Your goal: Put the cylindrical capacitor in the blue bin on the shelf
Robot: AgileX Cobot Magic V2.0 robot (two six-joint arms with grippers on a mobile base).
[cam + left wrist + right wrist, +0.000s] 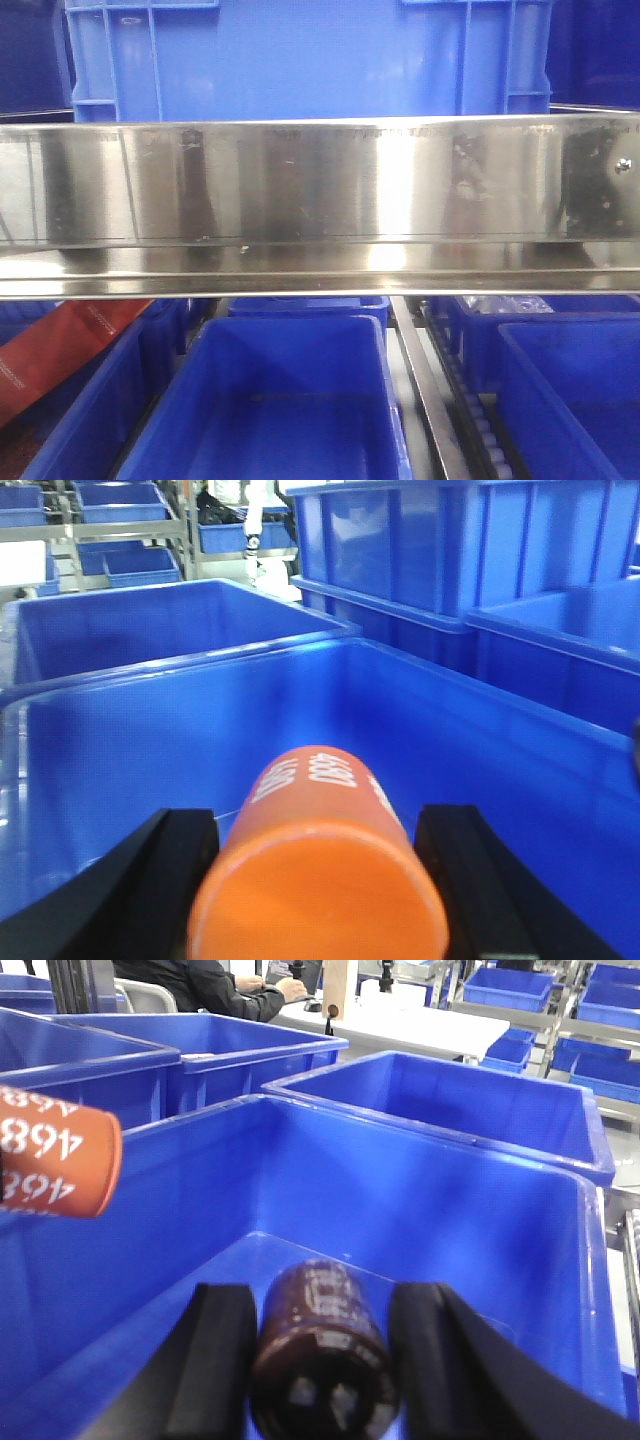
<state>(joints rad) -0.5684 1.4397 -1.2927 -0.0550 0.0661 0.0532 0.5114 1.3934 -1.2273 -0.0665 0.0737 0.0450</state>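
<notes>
Warehouse or factory parts store, by the look of it. Front view: steel shelf rail spans the frame, riveted at right, with a large blue crate above it and open blue bins below. Roller track runs between bin rows at right. Wrist views: more blue bins side by side, near and far. Far left in the left wrist view, metal racks carry further blue bins. Far in the right wrist view, a white bench with a seated person in dark clothing, and more racked bins at right.
</notes>
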